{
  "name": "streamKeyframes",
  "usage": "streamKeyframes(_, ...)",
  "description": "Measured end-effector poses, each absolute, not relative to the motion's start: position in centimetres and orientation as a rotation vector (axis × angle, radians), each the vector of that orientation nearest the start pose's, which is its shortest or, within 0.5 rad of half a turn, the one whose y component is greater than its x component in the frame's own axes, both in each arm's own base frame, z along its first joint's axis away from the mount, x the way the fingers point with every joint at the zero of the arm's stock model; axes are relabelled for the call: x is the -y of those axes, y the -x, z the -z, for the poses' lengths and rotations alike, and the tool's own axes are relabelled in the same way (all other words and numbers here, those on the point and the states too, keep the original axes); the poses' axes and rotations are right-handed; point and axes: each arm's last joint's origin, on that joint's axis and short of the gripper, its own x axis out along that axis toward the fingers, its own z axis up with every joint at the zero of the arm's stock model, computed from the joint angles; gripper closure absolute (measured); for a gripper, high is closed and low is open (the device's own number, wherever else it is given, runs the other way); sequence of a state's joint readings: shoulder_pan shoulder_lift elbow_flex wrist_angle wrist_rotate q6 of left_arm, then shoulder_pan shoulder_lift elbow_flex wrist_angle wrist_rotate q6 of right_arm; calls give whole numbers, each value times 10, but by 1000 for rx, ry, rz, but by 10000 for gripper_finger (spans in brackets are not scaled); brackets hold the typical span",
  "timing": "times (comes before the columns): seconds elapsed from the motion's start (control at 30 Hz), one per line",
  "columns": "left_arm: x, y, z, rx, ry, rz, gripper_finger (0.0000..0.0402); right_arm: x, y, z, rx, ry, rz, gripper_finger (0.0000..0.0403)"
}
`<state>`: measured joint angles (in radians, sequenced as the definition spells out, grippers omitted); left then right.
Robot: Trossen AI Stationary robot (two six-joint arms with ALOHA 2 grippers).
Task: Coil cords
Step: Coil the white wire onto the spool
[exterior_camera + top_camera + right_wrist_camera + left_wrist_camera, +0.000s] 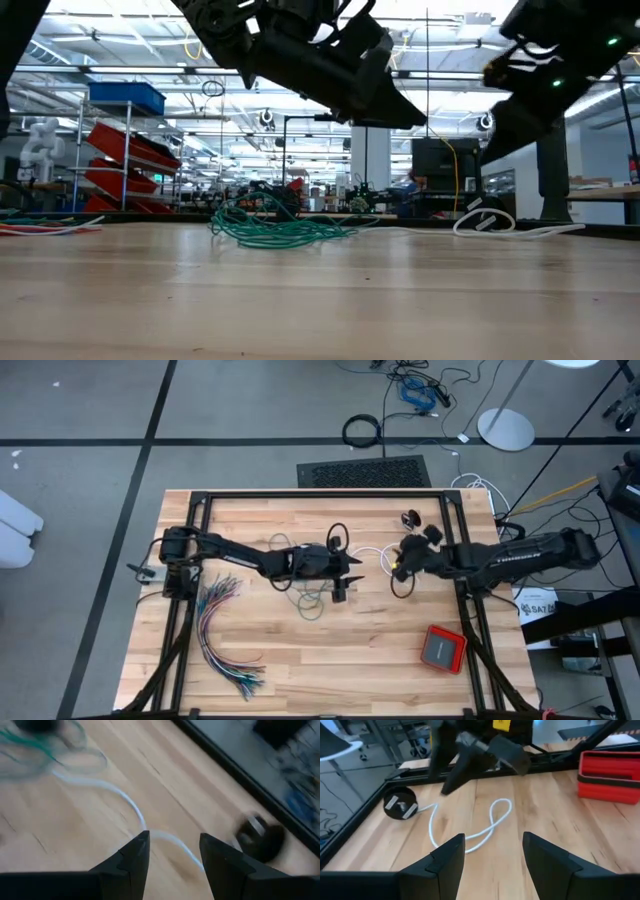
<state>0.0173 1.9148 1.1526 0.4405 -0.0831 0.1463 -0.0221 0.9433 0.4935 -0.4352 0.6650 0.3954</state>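
While the high view shows the teal cord (312, 603) loose mid-table beneath the left gripper (345, 575), neither cord looks coiled. Low view: it lies heaped. Wrist views: both grippers gape empty; the right gripper (170, 851) hovers over the white tail (125, 800), probably untouched.

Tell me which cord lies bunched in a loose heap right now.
The teal-green cord: it sits tangled in a pile, while the white cord trails out in open loops.
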Motion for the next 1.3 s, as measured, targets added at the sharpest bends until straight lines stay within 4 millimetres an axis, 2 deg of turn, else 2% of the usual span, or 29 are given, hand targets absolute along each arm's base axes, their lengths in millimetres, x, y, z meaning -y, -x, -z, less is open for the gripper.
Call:
streamKeyframes(0.2,-8,-420,-193,-336,-146,-70,194,59,-166,-195,-703,-11,980,253)
streamKeyframes(0.33,-6,-420,-192,-337,-147,-65,194,87,-161,-198,-692,-75,972,262)
streamKeyframes(0.53,-7,-420,-192,-338,-147,-67,194,119,-150,-200,-658,-134,1007,268)
streamKeyframes(0.73,-6,-420,-192,-338,-146,-67,194,144,-144,-180,-728,-266,944,268)
streamKeyframes(0.97,-6,-420,-192,-346,-125,-70,194,160,-147,-153,-838,-296,934,268)
streamKeyframes(1.17,-5,-419,-190,-364,-124,-66,194,164,-152,-149,-822,-296,908,273)
streamKeyframes(1.3,-2,-419,-189,-369,-125,-61,194,164,-152,-149,-828,-289,903,306)
